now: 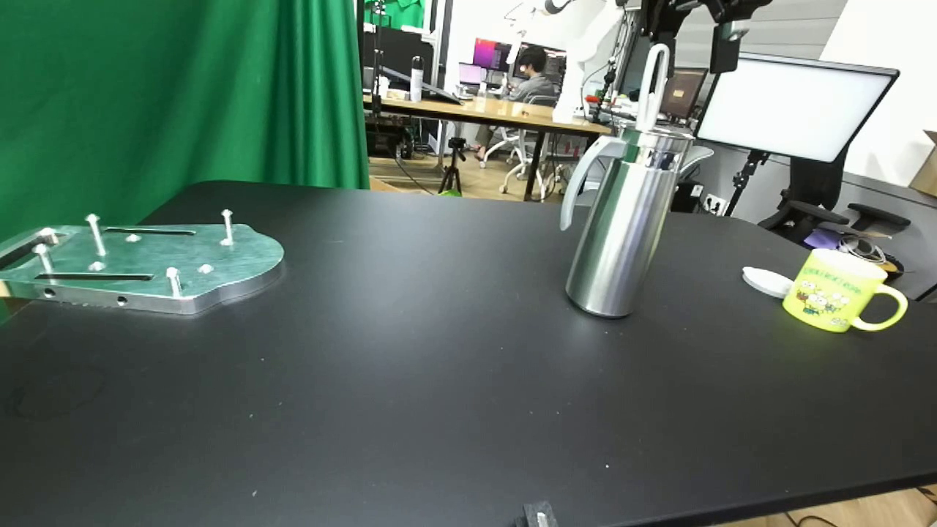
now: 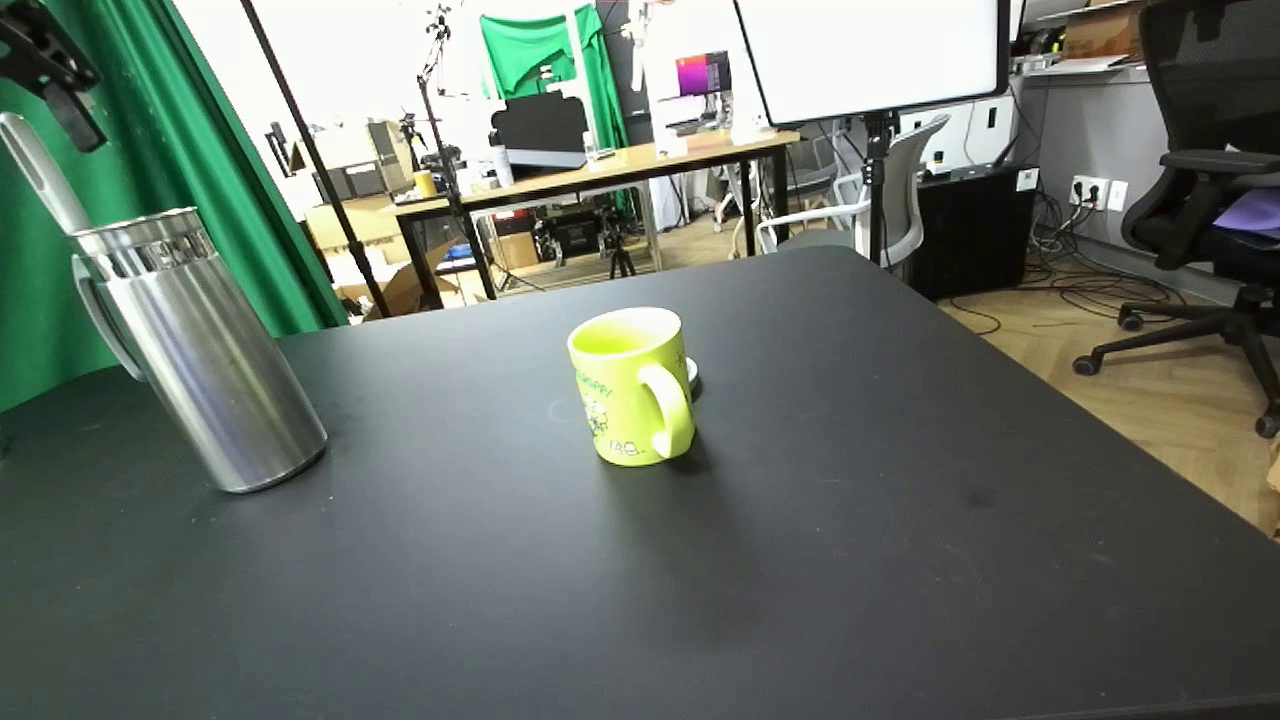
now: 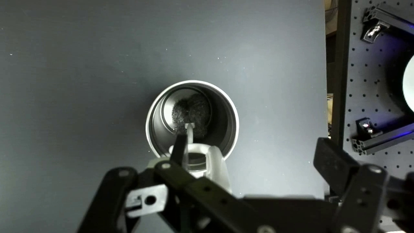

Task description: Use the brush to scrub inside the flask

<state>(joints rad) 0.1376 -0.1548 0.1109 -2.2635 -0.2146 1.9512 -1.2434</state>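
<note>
The flask, a tall brushed-steel jug with a grey side handle, stands upright on the black table in both exterior views. The wrist view looks down into its round mouth. The brush stands in the flask, its pale looped handle sticking out above the rim and leaning to one side. Its dark bristle head shows down inside the flask. My gripper is open, with its fingers wide apart. The brush handle's top is close to one finger; I cannot tell if they touch.
A yellow-green mug stands on the table with a white disc beside it. A metal plate with upright bolts is at the table's far side from the mug. A perforated board lies beyond the table edge.
</note>
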